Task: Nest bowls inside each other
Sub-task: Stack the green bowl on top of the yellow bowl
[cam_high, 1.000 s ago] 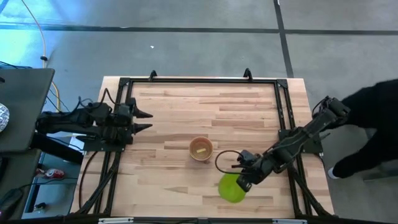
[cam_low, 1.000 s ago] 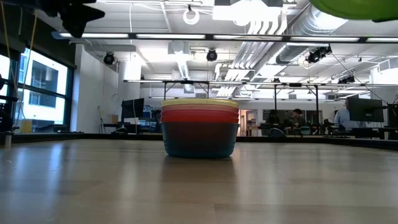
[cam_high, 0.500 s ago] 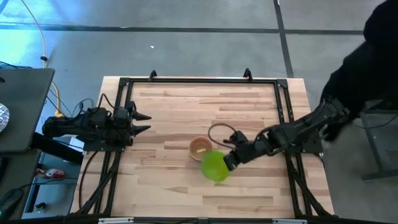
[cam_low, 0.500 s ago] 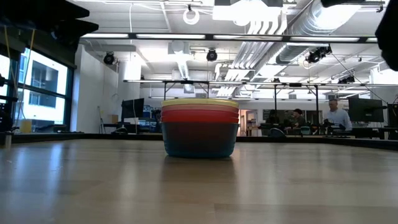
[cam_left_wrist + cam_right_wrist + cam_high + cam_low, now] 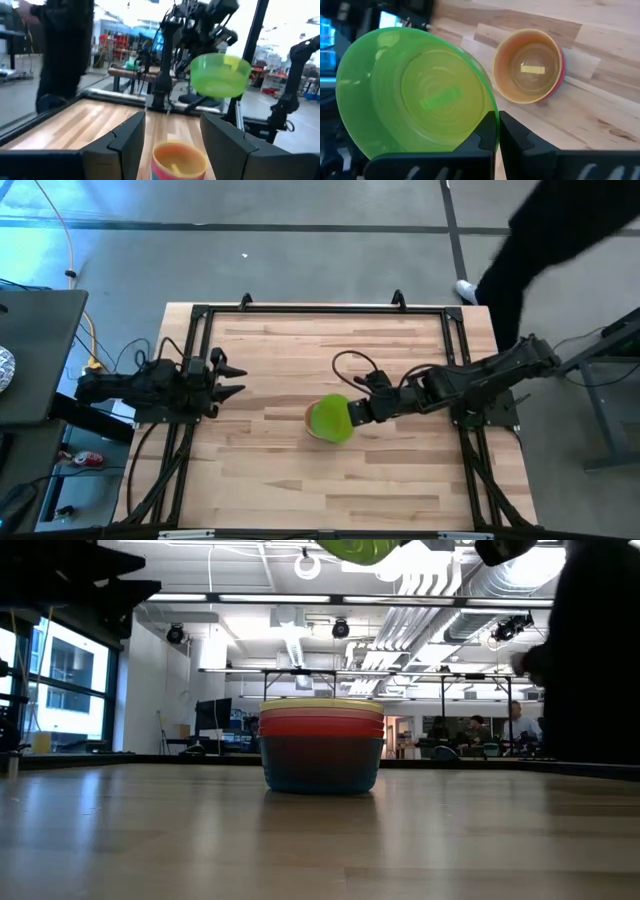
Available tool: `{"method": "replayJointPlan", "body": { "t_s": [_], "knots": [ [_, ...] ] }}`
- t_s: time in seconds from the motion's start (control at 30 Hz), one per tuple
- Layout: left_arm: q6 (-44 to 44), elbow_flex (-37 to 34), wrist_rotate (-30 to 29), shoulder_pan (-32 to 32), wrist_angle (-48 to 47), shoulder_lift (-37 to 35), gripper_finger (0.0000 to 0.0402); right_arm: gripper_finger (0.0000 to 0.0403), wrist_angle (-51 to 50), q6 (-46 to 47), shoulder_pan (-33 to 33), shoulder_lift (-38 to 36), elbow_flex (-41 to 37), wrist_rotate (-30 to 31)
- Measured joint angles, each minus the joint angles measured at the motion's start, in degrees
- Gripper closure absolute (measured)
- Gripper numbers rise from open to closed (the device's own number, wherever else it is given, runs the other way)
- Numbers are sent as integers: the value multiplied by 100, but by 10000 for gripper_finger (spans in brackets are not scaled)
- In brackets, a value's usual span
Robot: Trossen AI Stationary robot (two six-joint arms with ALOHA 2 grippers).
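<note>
We see the right gripper (image 5: 352, 412) clamped on the rim of the green bowl (image 5: 329, 419), held in the air with the stack of nested bowls (image 5: 316, 430) just below, presumably for lowering in, while the left gripper (image 5: 232, 377) waits well apart, fingers spread.

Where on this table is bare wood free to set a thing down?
Bare wood lies along the wooden table's far edge, along its near edge, and beside the waiting left gripper. The middle is crowded: the stack of nested plastic bowls, with the right gripper holding the green plastic bowl above it.
</note>
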Motion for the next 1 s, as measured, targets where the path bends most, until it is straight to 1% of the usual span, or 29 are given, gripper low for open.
{"method": "replayJointPlan", "body": {
  "t_s": [0.1, 0.27, 0.47, 0.7, 0.87, 1.0],
  "knots": [
    [-2, -186, 1, 0, 547, -3, 220, 403, -26, 70, -76, 29, 0, 14],
    [0, -511, -23, 0, 1194, -5, 220, 403, 8, 177, -210, 110, 0, 48],
    [146, -528, -54, 0, 1120, 0, 220, 403, 56, 178, -364, 254, 0, -2],
    [147, -526, -36, 0, 660, 2, 220, 403, 81, 396, -556, 502, 0, -34],
    [176, -526, -71, 0, 483, 2, 220, 403, 70, 652, -655, 765, 0, -505],
    [317, -526, -153, 0, 370, 2, 220, 403, 126, 844, -727, 905, 0, -652]
  ]
}}
